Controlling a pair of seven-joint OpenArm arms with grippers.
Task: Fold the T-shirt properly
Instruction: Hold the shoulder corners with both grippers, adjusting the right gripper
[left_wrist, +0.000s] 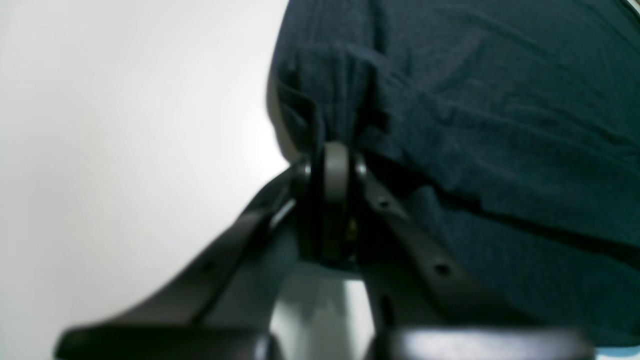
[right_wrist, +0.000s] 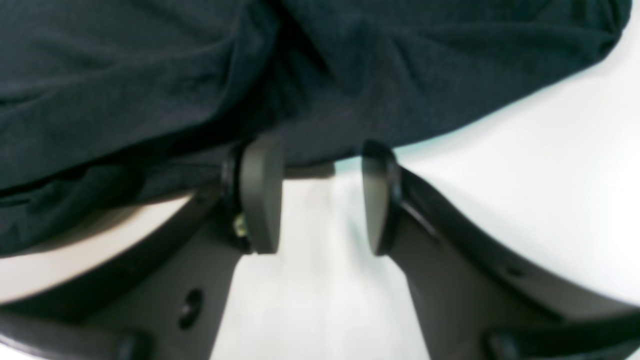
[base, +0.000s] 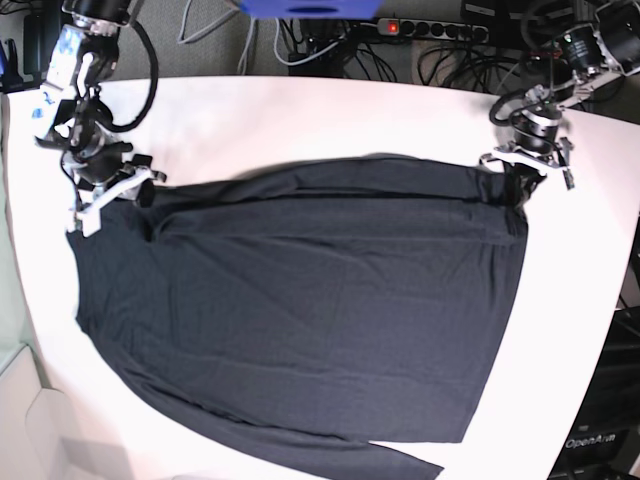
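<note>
The dark navy T-shirt (base: 300, 300) lies spread over most of the white table (base: 300, 120). At its far right corner in the base view, my left gripper (base: 520, 185) is shut on a bunched fold of the cloth. The left wrist view shows the left gripper (left_wrist: 336, 155) with its jaws pressed together and the T-shirt (left_wrist: 475, 125) gathered at the tips. My right gripper (base: 112, 195) stands at the shirt's far left corner. In the right wrist view the right gripper (right_wrist: 320, 200) is open, and the T-shirt (right_wrist: 150, 75) edge lies just past its fingertips with nothing held.
A power strip with tangled cables (base: 430, 28) and a blue object (base: 310, 8) sit behind the table's far edge. The table's rounded right edge (base: 610, 300) runs close to the shirt. Bare white surface shows beyond the shirt's far edge.
</note>
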